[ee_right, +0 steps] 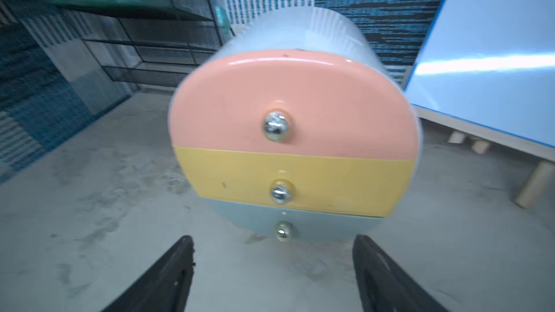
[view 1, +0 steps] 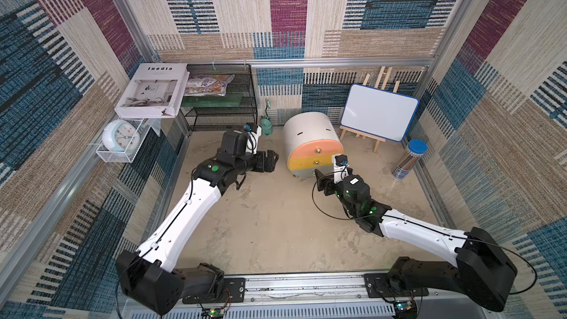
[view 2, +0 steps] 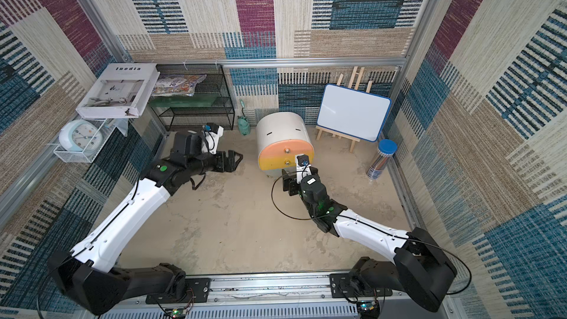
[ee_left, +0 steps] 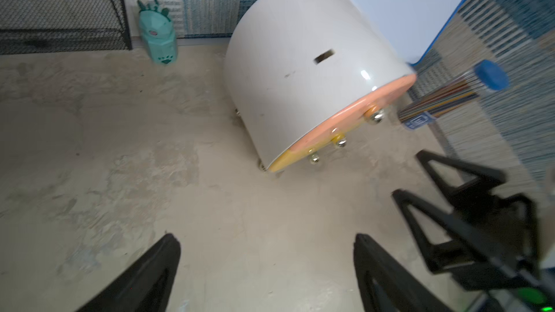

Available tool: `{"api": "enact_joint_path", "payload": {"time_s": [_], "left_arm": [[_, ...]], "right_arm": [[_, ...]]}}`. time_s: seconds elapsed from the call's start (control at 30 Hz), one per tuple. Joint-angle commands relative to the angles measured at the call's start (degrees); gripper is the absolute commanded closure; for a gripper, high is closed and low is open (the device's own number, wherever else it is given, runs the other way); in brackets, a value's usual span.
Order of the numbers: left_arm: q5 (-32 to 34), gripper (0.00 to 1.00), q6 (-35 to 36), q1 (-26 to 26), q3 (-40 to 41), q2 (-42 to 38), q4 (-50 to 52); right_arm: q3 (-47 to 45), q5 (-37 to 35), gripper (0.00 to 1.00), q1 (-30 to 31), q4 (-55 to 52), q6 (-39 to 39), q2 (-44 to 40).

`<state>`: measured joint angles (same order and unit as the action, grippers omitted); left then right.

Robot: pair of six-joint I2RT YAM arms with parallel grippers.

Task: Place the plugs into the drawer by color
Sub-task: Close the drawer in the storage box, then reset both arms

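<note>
Both top views show the drawer unit (view 1: pixel 306 130) (view 2: pixel 280 130) standing toward the back of the table (view 1: pixel 276 225), between the black mesh shelf (view 1: pixel 221 102) and the whiteboard (view 1: pixel 379 116). Its peach, yellow and grey fronts face the robot.

The left gripper (view 1: pixel 276 161) (view 2: pixel 239 161) sits low beside the unit's left wall, close to it but apart. In the left wrist view its fingers (ee_left: pixel 162 268) are spread wide with only bare table between them, and the drawer unit (ee_left: pixel 300 70) stands just ahead.

The right gripper (view 1: pixel 317 181) (view 2: pixel 283 181) hangs just in front of the lowest drawer. In the right wrist view, which is blurred, the right gripper (ee_right: pixel 273 238) is also spread wide and empty. The grey drawer's knob (ee_right: pixel 283 231) lies just past the fingertips, not touching them. All three fronts of the drawer unit (ee_right: pixel 291 100) look closed.
</note>
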<state>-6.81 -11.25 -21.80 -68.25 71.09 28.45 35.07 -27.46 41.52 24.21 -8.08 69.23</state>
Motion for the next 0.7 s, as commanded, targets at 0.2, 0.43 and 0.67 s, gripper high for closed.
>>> {"api": "enact_joint_path", "payload": {"time_s": [0.2,0.43,0.67], "left_arm": [[24.14,0.21,14.49,2.48,25.46,-6.09,-23.90],[14.58,0.20,15.42,10.16,33.36,-2.66,-36.42],[9.57,0.15,13.19,17.78,41.44,6.63,-56.62]], "right_arm": [[-7.73,-10.85,0.02,-14.53,3.49,13.35,-3.82],[-16.72,-6.29,0.00,-25.07,22.31,13.17,3.25],[-25.47,11.22,0.00,-34.08,42.41,12.47,5.30]]}}
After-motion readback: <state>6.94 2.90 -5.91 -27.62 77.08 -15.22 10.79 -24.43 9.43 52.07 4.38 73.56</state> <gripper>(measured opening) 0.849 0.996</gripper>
